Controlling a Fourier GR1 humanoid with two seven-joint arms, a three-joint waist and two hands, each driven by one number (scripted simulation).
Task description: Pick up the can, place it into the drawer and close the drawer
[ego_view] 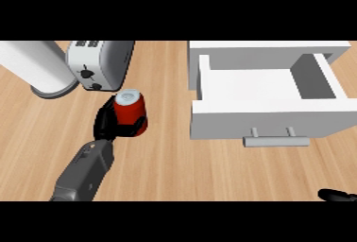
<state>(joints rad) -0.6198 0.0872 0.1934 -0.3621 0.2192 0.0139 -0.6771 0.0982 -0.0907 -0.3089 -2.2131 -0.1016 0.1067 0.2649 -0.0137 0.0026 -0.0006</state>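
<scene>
A red can (130, 109) with a silver top stands upright on the wooden counter, left of the drawer. My left hand (108, 122) is curled round it from the left and below, its fingers wrapping the can's base. The white drawer (268, 118) stands pulled open at the right, its inside bare, with a grey handle (276, 140) on its front. Only the tip of my right hand (337, 195) shows at the lower right corner; its fingers are not readable.
A silver toaster (99, 64) stands just behind the can. A white cylinder on a grey base (42, 71) sits at the far left. Bare wood lies between the can and the drawer front.
</scene>
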